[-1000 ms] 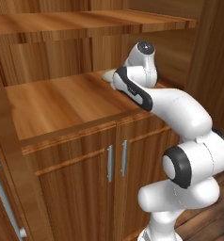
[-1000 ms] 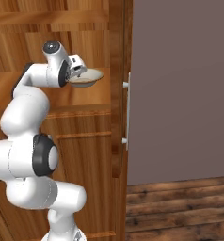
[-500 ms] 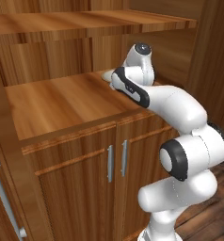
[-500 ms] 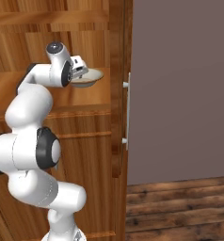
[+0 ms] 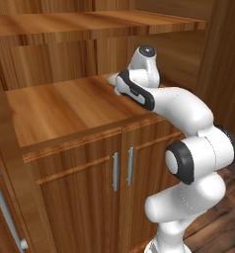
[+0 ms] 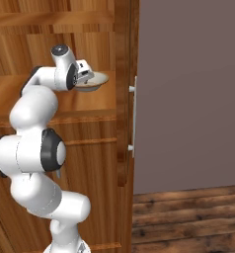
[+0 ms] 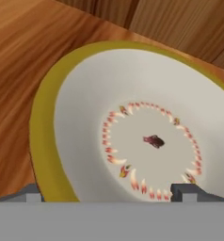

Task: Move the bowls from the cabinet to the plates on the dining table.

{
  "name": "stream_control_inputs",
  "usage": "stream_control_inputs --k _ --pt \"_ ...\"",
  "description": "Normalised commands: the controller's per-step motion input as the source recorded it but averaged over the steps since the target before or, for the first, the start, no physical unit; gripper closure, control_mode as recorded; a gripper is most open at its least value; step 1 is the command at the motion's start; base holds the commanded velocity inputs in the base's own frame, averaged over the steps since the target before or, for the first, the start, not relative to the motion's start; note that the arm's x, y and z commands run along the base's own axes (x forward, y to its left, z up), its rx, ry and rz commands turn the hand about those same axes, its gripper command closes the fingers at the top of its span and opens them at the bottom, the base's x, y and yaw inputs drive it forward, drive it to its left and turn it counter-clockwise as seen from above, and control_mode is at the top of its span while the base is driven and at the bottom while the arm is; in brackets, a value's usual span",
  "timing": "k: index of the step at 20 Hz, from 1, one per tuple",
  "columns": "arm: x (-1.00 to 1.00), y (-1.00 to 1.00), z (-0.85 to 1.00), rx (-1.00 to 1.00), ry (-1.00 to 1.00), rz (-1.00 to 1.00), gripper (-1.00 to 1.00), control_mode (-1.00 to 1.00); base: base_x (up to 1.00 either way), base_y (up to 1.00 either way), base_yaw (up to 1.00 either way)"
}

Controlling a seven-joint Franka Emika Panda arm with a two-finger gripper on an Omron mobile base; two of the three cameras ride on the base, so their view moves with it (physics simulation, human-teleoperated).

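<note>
Arm [image 5: 188, 148]: glossy white rounded segments, black bands at joints, dark cap on top joint, bulbous white base links; gripper [image 7: 111, 193] with two small grey finger tips.

A shallow round bowl [image 7: 147, 141] with a pale grey-white inside and a yellow-brown rim sits on a brown wooden shelf [image 7: 24, 52], seen close from above. Its floor bears a ring of small red and white marks around a dark red spot at the centre. Two small grey finger tips [image 7: 184, 192] rise at the lower edge, set wide apart over the bowl's near side.
</note>
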Motion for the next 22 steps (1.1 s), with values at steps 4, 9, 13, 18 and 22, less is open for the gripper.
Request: stream_control_inputs --k 4,9,13,18,22 --pt "0.11 0.00 -0.12 -0.02 0.07 0.00 -1.00 -1.00 0.00 0.00 0.00" --pt "0.00 0.00 0.00 0.00 0.01 0.00 1.00 -1.00 0.00 0.00 0.00" --pt "0.00 0.00 0.00 0.00 0.00 0.00 1.00 -1.00 0.00 0.00 0.00" --pt "0.00 0.00 0.00 0.00 0.00 0.00 1.00 -1.00 0.00 0.00 0.00" --pt "-0.04 0.00 0.00 0.00 0.00 0.00 1.00 -1.00 0.00 0.00 0.00"
